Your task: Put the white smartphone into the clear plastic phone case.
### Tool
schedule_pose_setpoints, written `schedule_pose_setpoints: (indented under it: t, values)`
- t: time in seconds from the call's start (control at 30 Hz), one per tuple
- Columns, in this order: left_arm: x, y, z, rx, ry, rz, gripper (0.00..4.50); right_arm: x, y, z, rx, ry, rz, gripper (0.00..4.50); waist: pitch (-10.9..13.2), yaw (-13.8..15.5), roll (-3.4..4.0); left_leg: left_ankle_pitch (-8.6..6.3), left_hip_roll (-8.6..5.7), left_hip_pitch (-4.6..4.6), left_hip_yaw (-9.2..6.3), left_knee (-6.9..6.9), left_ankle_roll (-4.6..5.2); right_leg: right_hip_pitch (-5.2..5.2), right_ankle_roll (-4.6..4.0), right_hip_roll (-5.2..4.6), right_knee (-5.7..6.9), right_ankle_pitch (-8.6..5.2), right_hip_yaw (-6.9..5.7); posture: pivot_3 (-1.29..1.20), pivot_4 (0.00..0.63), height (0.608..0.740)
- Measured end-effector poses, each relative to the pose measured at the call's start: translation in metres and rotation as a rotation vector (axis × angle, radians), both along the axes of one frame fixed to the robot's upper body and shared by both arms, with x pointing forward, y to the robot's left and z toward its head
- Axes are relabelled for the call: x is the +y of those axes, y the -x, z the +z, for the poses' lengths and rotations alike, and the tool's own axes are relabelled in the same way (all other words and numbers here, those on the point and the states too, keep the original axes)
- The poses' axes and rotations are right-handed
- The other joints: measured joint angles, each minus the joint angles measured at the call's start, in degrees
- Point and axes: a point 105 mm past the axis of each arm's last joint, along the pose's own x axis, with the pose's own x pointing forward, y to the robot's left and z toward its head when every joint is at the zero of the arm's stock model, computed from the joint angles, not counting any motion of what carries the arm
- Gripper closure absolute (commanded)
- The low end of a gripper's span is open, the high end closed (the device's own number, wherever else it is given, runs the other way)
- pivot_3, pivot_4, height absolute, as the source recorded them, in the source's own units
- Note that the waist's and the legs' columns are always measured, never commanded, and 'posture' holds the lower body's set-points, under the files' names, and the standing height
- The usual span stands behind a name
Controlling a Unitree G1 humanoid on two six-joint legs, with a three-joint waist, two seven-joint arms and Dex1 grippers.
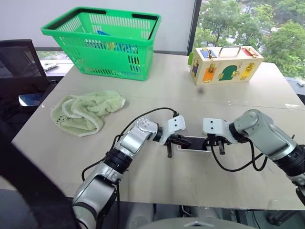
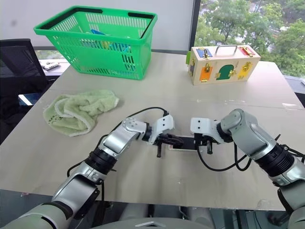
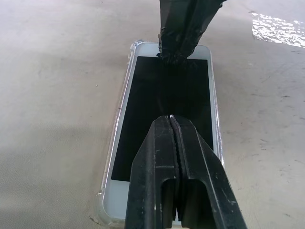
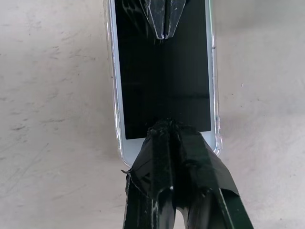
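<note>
On the table, one white smartphone in one clear plastic phone case, two closed grippers pressing it.

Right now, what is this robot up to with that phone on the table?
It is fitting a white phone into a clear case. The phone lies screen up on the table, inside the case's rim. Both tools are shut and press down on it, the left tool on one end and the right tool on the other. A green basket, a towel and a wooden box sit farther back, untouched.
</note>
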Motion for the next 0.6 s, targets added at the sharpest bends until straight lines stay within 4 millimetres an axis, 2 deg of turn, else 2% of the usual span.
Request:
schedule_pose_setpoints:
  t: [0.13, 0.27, 0.33, 0.43, 0.47, 0.53, 0.57, 0.6]
  values:
    - [0.003, 0.0, -0.004, 0.015, -0.014, 0.014, 4.5, 0.0, 0.003, -0.008, 0.034, 0.03, 0.035, 4.47, -0.19, 0.0, -0.17, -0.04, -0.07, 0.77, 0.03, -0.55, -0.06, 0.71, 0.01, -0.18, -0.44, -0.01, -0.04, 0.0, 0.15, 0.74]
    - [0.004, 0.002, -0.009, 0.029, -0.021, 0.02, 4.5, 0.004, 0.001, -0.013, 0.035, 0.048, 0.07, 4.47, -0.77, -0.09, -0.56, -0.19, -0.05, 1.08, 0.03, -0.78, -0.31, 0.97, 0.02, -0.4, -0.56, -0.01, -0.27, 0.0, 0.15, 0.74]
    - [0.004, 0.004, -0.012, 0.041, -0.026, 0.023, 4.5, 0.008, -0.001, -0.018, 0.039, 0.052, 0.073, 4.47, -0.97, -0.18, -0.74, -0.38, 0.12, 1.92, -0.06, -0.91, -0.62, 1.78, 0.01, -0.54, -0.87, -0.03, -0.56, 0.0, 0.15, 0.74]
    - [0.004, 0.003, -0.012, 0.037, -0.024, 0.031, 4.5, 0.014, -0.007, -0.024, 0.015, 0.04, 0.068, 4.47, -1.56, -0.63, -0.54, -0.5, 0.13, 1.96, -0.67, -1.23, -0.68, 2.17, 0.04, -0.8, -1.83, -0.04, -1.32, 0.0, 0.15, 0.74]
    - [0.004, 0.003, -0.012, 0.035, -0.02, 0.033, 4.5, 0.015, -0.008, -0.027, -0.009, 0.013, 0.056, 4.47, -1.72, -1.23, -0.26, -0.53, 0.13, 1.82, -1.32, -1.31, -0.68, 2.45, 0.05, -0.68, -2.59, -0.03, -1.93, 0.0, 0.15, 0.74]
    - [0.005, 0.004, -0.012, 0.03, 0.0, 0.039, 4.5, 0.016, -0.01, -0.03, -0.066, -0.091, -0.008, 4.47, -1.94, -1.98, 0.16, -0.58, 0.27, 1.42, -1.81, -2.01, -0.63, 2.69, 0.07, -0.39, -3.84, 0.0, -2.35, 0.0, 0.15, 0.74]
    - [0.006, 0.004, -0.012, 0.028, 0.009, 0.044, 4.5, 0.017, -0.011, -0.031, -0.086, -0.148, -0.038, 4.47, -1.96, -2.32, 0.21, -0.58, 0.29, 1.19, -1.55, -2.42, -0.61, 2.54, 0.07, -0.55, -3.05, -0.01, -2.2, 0.0, 0.15, 0.74]
    - [0.006, 0.003, -0.01, 0.015, 0.024, 0.052, 4.5, 0.018, -0.01, -0.032, -0.106, -0.219, -0.083, 4.47, -1.95, -2.42, -0.15, -0.58, 0.01, 1.0, -0.76, -2.54, -0.61, 2.82, 0.5, -1.24, -1.04, -0.29, -0.88, 0.0, 0.15, 0.74]
